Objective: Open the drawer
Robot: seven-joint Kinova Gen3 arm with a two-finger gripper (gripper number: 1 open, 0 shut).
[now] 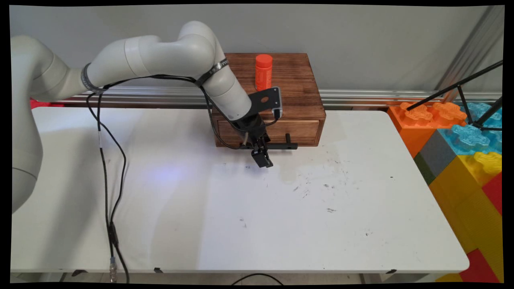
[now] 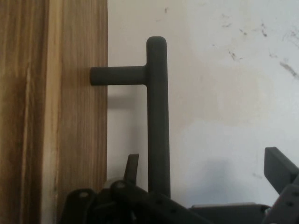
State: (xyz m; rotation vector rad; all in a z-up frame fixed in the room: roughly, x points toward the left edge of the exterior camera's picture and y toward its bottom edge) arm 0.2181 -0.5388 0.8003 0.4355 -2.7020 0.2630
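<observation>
Handle (image 1: 282, 147) of the drawer, a black bar on two short posts, lies between my jaws, which are spread wide and not pinching anything.

Nearest the main camera is the white table (image 1: 241, 233), with dark scuff marks (image 1: 317, 188) scattered on its right half. My black cables (image 1: 106, 172) hang down over its left side and past its near edge.

Farther in, my gripper (image 1: 263, 160) points downward just in front of the drawer, low over the table. In the hand view the gripper (image 2: 203, 158) straddles the handle (image 2: 158, 116). One finger (image 2: 132, 165) sits in the gap between the bar and the wood. The other finger (image 2: 279, 168) stands well apart on the bar's outer side, over bare table. The bar runs close beside the first finger; I cannot tell whether they touch. One post joins the bar to the drawer front (image 2: 70, 116).

Behind the handle, the drawer front (image 1: 299, 132) looks flush with the wooden box (image 1: 299, 84) that holds it. The box stands at the table's far edge. An orange cylinder (image 1: 263, 72) stands upright on its top, toward the left and partly behind my camera bracket (image 1: 265, 100).

At the table's right end is a stack of large toy blocks (image 1: 461, 160), coloured orange, blue, yellow and red. Beyond the table, a metal rail (image 1: 361, 97) runs along the grey wall.
</observation>
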